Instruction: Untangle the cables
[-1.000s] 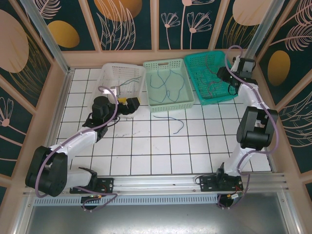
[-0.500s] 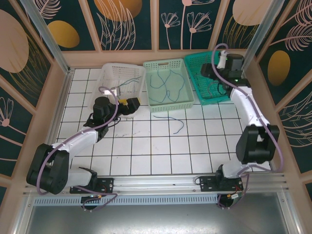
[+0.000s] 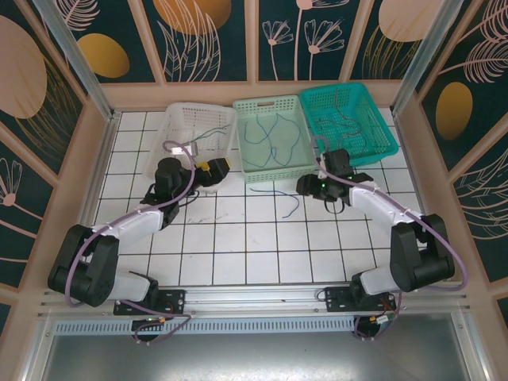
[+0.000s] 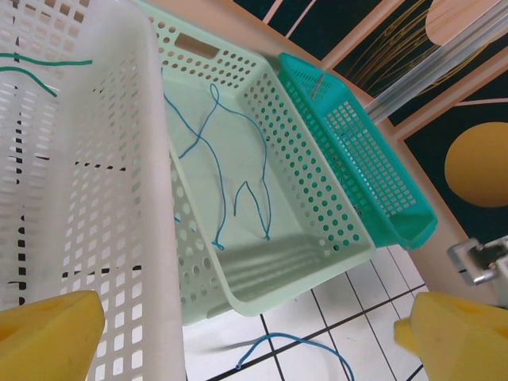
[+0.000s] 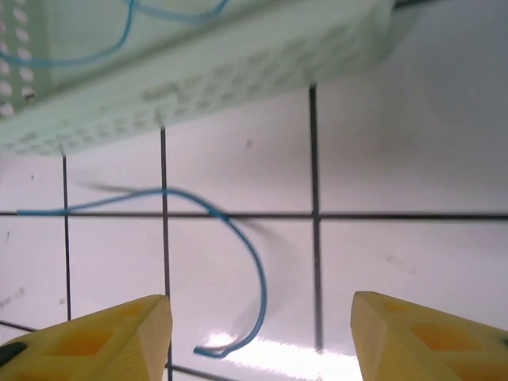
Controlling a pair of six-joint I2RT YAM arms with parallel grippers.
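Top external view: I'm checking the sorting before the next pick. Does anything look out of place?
Yes. One thin blue wire lies loose on the white tiled table, just in front of the pale green perforated basket, while other blue wires lie inside it. The right tool hovers open above it.

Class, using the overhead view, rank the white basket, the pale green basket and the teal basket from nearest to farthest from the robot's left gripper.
1. The white basket, on the left, right beside the left gripper.
2. The pale green basket, in the middle of the row, off to that gripper's right.
3. The teal basket, at the right end of the row.
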